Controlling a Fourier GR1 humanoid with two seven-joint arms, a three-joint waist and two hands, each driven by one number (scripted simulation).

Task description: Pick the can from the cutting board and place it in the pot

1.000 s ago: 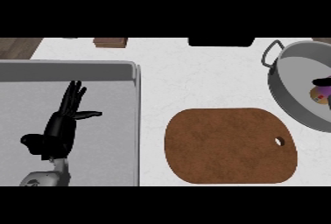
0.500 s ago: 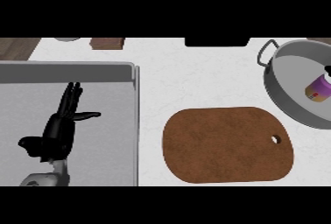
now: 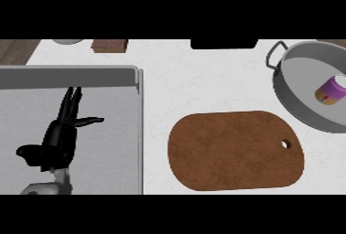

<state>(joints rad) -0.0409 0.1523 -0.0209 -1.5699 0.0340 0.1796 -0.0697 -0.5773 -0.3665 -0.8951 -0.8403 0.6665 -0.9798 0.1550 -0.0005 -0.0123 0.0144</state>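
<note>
Grey rectangular sink (image 3: 108, 151) at left. Brown rounded wooden cutting board (image 3: 233, 151) at centre. Grey metal pot (image 3: 300, 80) at right edge, partly cut off. Black left hand (image 3: 57, 137) over sink, fingers straight and open. Purple-lidded can (image 3: 331, 90) inside pot.

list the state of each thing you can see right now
can: inside the pot
pot: on the counter, holding the can
cutting board: flat on the counter, without the can
left hand: open, fingers straight, over the sink
right hand: not in view
</note>
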